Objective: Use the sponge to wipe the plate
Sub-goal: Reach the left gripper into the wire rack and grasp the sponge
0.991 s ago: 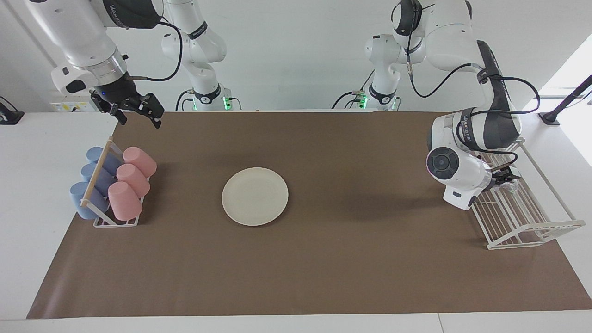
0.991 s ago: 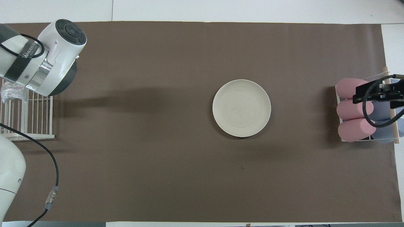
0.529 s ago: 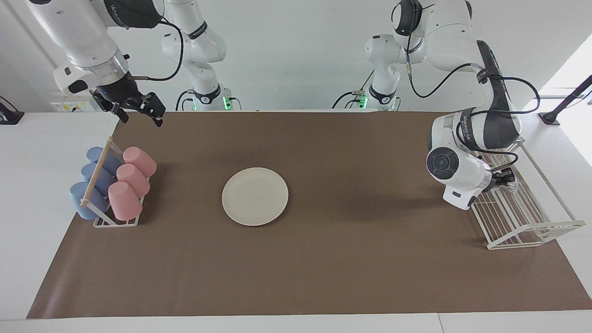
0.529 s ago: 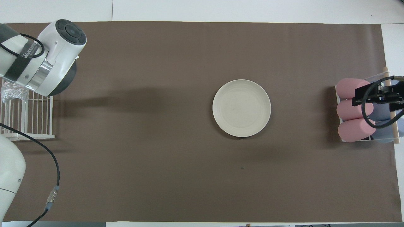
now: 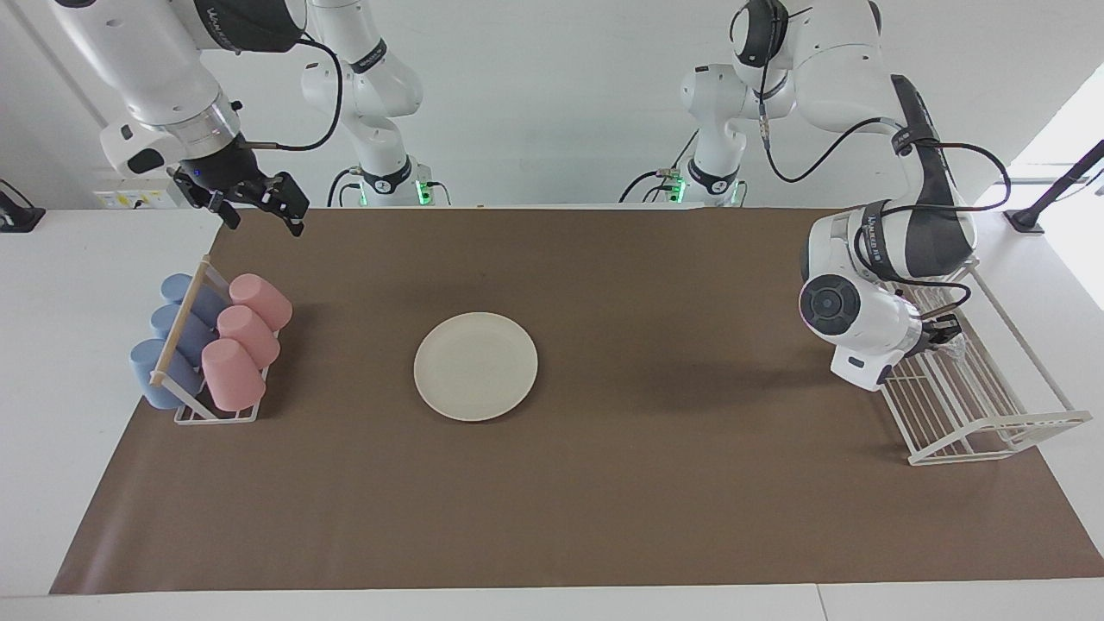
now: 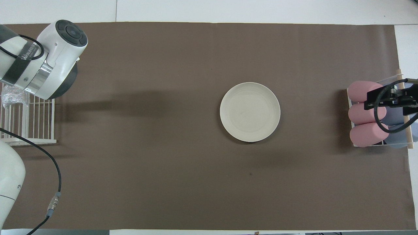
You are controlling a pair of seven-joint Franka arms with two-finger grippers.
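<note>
In the facing view the plate (image 5: 475, 366) lies bare at centre frame on the brown mat (image 5: 604, 483), the right gripper (image 5: 259, 211) hangs spread wide at upper left, and the left gripper (image 5: 942, 335) reaches into the white wire rack (image 5: 975, 414) at right; whether it grips, I cannot tell. In the overhead view the sponge (image 6: 13, 96) shows at the left edge in that rack (image 6: 29, 124), under the left arm's wrist, well apart from the plate (image 6: 249, 111), and the right gripper (image 6: 392, 98) hangs over the cup rack (image 6: 380, 116) at right.

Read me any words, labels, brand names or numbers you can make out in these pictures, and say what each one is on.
Black band on the left arm: white lettering, too small and blurred to read.
Black band on the right arm: white lettering, also unreadable.
The plate, pink cups, blue cups and white wire rack: no text visible.
</note>
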